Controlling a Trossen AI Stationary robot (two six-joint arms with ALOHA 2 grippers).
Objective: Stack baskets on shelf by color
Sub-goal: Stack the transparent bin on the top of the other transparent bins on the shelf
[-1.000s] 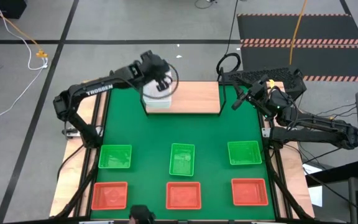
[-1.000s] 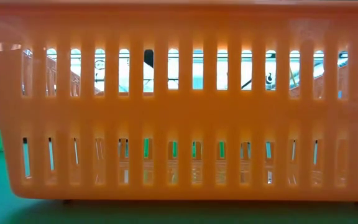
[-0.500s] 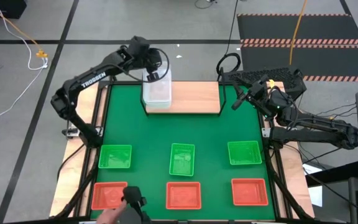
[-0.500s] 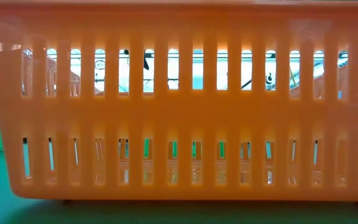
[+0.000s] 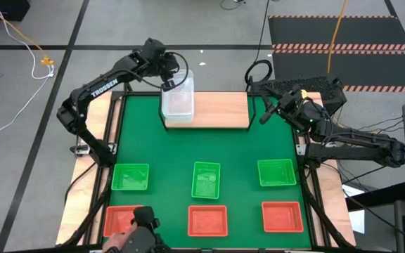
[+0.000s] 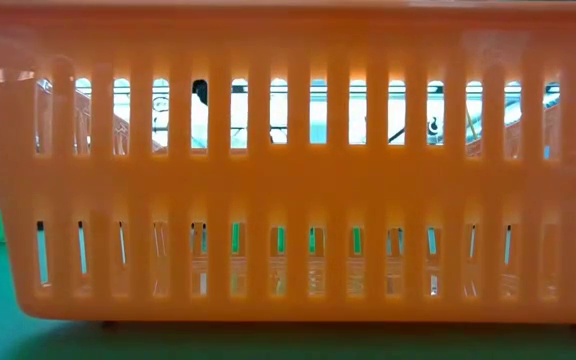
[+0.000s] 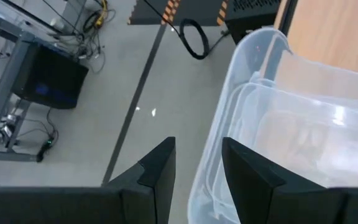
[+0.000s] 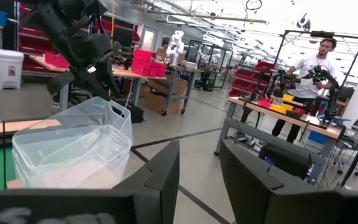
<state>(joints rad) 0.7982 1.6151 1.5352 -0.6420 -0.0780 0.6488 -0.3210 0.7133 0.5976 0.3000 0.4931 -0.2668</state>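
Left gripper (image 5: pixel 169 76): fingers apart, holding nothing, at the far rim of the clear baskets (image 5: pixel 177 102) (nested, on the shelf (image 5: pixel 220 111)). Right gripper (image 5: pixel 266 115): fingers apart, empty, beside the shelf's opposite end

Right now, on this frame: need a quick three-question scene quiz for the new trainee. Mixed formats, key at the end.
1. How many bright green plastic baskets lie on the green table mat?
2. True or false: the red-orange plastic baskets are stacked on the light-brown wooden shelf.
3. Which hand is at the stack of clear translucent baskets? A) left hand B) right hand

Key:
1. Three.
2. False: the red-orange baskets lie singly on the mat.
3. A.
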